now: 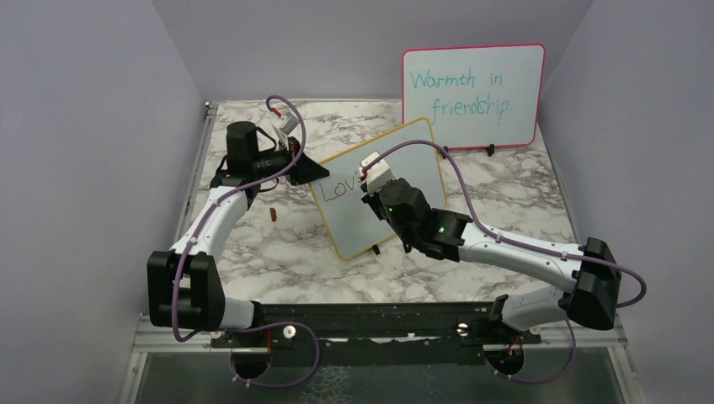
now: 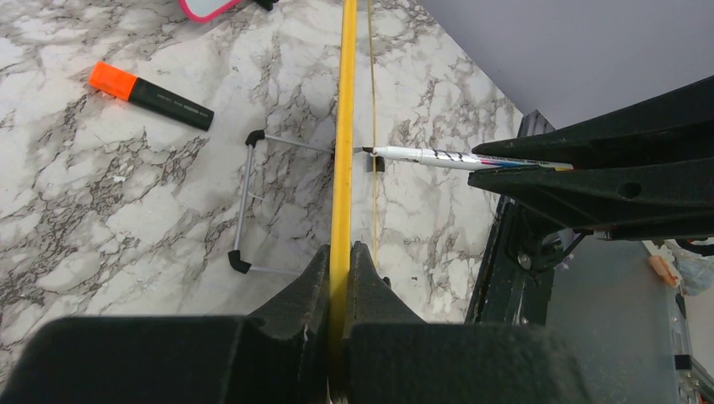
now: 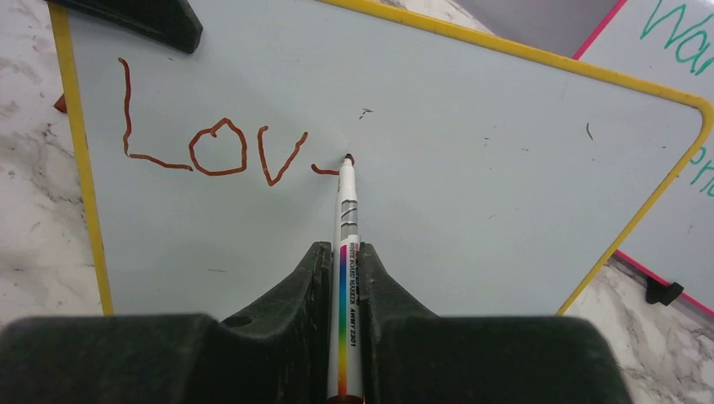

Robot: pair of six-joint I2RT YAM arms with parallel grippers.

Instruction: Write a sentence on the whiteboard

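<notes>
The left fingers (image 2: pixel 307 290) pinch the whiteboard (image 2: pixel 342 126), seen edge-on there. The right fingers (image 3: pixel 303 286) pinch a marker (image 3: pixel 347 219); their view shows the sentence (image 3: pixel 215 151): "Lov".

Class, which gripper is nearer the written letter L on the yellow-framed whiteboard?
Left. The left gripper clamps the whiteboard's edge just beside the L; the right gripper holds the marker further along, past the v.

Pink-framed board (image 1: pixel 471 97), teal writing, stands upright at upper right. 1 orange-capped black marker (image 2: pixel 150 95) lies on marble table (image 2: pixel 101 210), upper left.
</notes>
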